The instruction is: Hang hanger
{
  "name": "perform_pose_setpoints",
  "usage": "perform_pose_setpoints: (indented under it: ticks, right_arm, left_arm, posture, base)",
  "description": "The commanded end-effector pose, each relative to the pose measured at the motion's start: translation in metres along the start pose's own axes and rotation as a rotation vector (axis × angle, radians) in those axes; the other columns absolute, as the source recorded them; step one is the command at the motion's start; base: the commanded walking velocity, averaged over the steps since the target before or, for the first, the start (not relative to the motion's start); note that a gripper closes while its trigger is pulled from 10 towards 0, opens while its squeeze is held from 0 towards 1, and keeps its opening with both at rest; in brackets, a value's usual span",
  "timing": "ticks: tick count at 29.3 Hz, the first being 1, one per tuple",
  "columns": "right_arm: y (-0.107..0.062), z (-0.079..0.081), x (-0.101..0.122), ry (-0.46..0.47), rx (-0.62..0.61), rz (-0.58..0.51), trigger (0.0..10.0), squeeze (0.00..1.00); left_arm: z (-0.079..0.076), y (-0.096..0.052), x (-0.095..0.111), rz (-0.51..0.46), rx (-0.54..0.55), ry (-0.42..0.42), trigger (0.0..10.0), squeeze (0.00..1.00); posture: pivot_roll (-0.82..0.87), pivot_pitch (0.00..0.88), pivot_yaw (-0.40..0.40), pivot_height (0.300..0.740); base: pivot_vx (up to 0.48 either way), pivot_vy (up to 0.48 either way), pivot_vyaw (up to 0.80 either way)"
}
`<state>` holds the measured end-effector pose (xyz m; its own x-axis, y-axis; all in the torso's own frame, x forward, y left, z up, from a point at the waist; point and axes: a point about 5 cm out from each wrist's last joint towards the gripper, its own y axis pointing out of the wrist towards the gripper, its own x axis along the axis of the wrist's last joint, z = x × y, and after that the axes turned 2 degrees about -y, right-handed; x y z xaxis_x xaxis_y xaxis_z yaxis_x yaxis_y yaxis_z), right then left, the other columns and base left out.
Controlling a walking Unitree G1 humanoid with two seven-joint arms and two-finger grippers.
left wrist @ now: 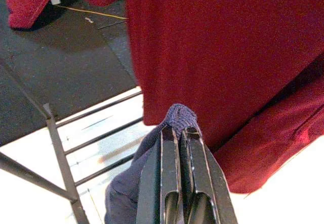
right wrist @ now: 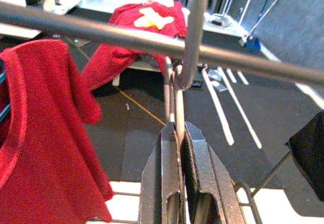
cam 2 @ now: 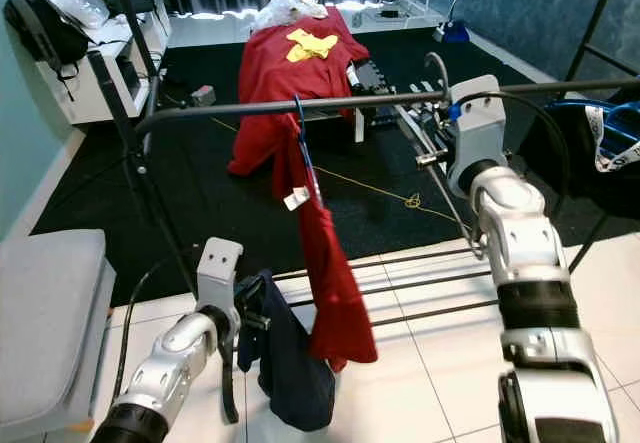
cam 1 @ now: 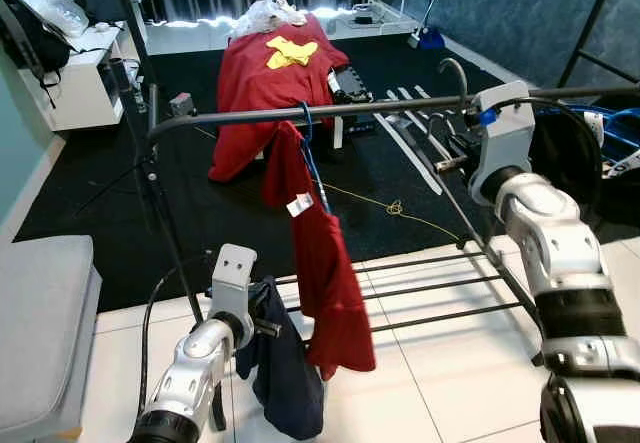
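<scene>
Right claw (right wrist: pixel 178 133) is up at the dark metal clothes rail (cam 1: pixel 340 111), fingers pinched nearly shut on the thin metal stem of a grey hanger hook (right wrist: pixel 190 37). The hook curls over the rail, w/ its tip on the near side; can't tell if it bears on the rail. The rest of that hanger is hidden behind the arm.

Left claw (left wrist: pixel 181 135) is low, near the white tile floor (cam 1: pixel 450 363), fingers closed tight on a bunch of dark navy cloth (cam 1: pixel 285 373) that droops below it, just beside the red garment (cam 1: pixel 325 253).

The red garment hangs from the rail on a blue hanger (cam 1: pixel 308 138), approx. mid-rail, w/ a white tag (cam 1: pixel 299 204) showing at its edge.

Beyond the rail, on black carpet (cam 1: pixel 200 203): a red cloth w/ a yellow patch (cam 1: pixel 275 68) draped over some low furniture. White strips (cam 1: pixel 410 148) lie on the carpet near it. A grey cushioned seat (cam 1: pixel 40 323) sits at the robot's left.
</scene>
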<state>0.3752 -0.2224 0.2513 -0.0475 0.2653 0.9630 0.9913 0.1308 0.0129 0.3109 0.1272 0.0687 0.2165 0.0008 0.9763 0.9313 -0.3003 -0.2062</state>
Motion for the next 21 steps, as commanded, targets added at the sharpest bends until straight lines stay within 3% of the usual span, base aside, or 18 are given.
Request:
perform_pose_setpoints:
  ticks: [1, 11, 18, 21]
  right_arm:
    - [0.004, -0.003, -0.004, 0.013, 0.009, 0.011, 10.0, 0.00]
    - [0.020, -0.019, -0.024, 0.114, 0.011, 0.105, 10.0, 0.00]
    - [0.023, -0.020, -0.021, 0.144, 0.028, 0.104, 10.0, 0.00]
    - [0.026, -0.021, -0.016, 0.147, 0.029, 0.093, 10.0, 0.00]
  left_arm:
    - [0.002, -0.001, 0.004, -0.018, -0.009, 0.041, 10.0, 0.00]
    - [0.004, -0.012, 0.015, -0.100, -0.065, 0.046, 10.0, 0.00]
    - [0.005, -0.016, 0.016, -0.110, -0.074, 0.062, 10.0, 0.00]
    - [0.007, -0.027, 0.016, -0.113, -0.074, 0.090, 10.0, 0.00]
  posture:
    - [0.00, 0.053, 0.016, 0.740]
    - [0.04, 0.073, -0.008, 0.740]
    - [0.06, 0.093, -0.015, 0.740]
    - [0.11, 0.136, -0.005, 0.740]
  base:
    - [0.000, 0.000, 0.00]
    - [0.000, 0.000, 0.00]
    - [0.000, 0.000, 0.00]
    - [0.000, 0.000, 0.00]
